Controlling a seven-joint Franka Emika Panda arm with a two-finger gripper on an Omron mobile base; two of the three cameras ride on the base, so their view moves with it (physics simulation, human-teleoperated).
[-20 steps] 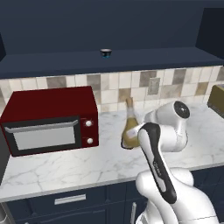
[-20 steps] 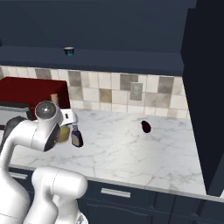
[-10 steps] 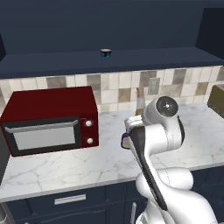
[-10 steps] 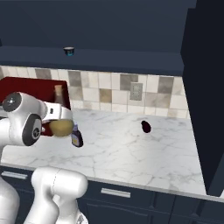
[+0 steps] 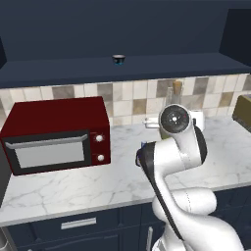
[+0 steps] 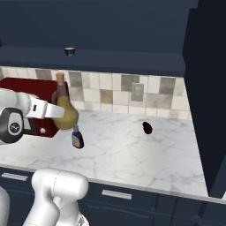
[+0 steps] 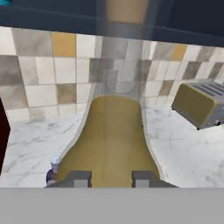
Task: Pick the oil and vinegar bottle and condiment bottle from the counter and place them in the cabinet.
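1 bottle is airborne: the gripper (image 7: 111, 178) clenches the oil and vinegar bottle (image 6: 65, 110) at left-centre, above the desk (image 6: 132, 150). Its round belly could slip, toppling the condiment bottle (image 6: 77, 137) below.

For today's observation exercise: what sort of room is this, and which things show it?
A simulated kitchen, most likely: a red microwave on a white marble counter, a tiled backsplash, and an olive-gold toaster.

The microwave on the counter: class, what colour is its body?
Dark red; the microwave shows best in the left base view.
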